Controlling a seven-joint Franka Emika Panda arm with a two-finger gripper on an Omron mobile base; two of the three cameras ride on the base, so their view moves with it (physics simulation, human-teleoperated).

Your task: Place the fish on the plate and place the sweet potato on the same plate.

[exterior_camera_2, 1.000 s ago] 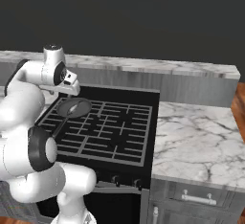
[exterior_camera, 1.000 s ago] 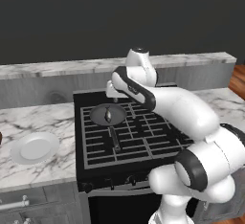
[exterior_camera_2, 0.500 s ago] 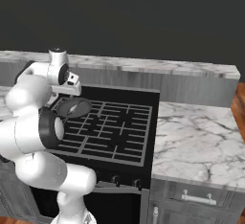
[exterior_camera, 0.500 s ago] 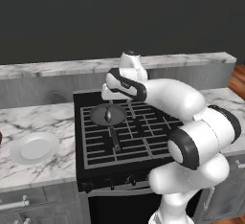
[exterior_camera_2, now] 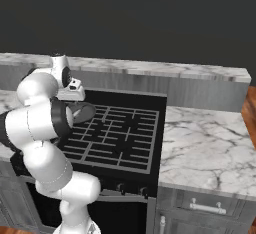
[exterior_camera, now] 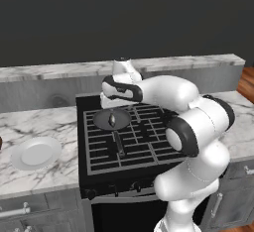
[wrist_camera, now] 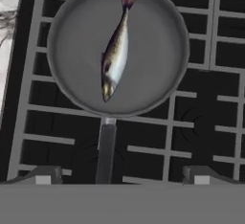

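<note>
The fish (wrist_camera: 115,53), slender and silver-grey with a reddish tail, lies in the dark grey frying pan (wrist_camera: 81,36) on the stove's rear left burner. From the left base view the fish (exterior_camera: 112,120) is a small sliver inside the pan (exterior_camera: 104,121). My gripper (wrist_camera: 122,177) hovers above the pan with its fingertips (wrist_camera: 44,176) wide apart, open and empty. It hangs over the pan's handle side and shows above the pan in the left base view. The white plate (exterior_camera: 35,152) sits empty on the counter left of the stove. The sweet potato is out of view.
The pan's long handle (exterior_camera: 119,144) points toward the stove's front edge. The black grate (exterior_camera: 149,142) spans the cooktop. Marble counter (exterior_camera_2: 210,143) lies to the right of the stove, with a raised ledge and dark wall behind.
The hand has shifted left and a little lower over the pan, and the elbow has swung forward. The jaws stayed open. Fish, pan and plate have not moved.
</note>
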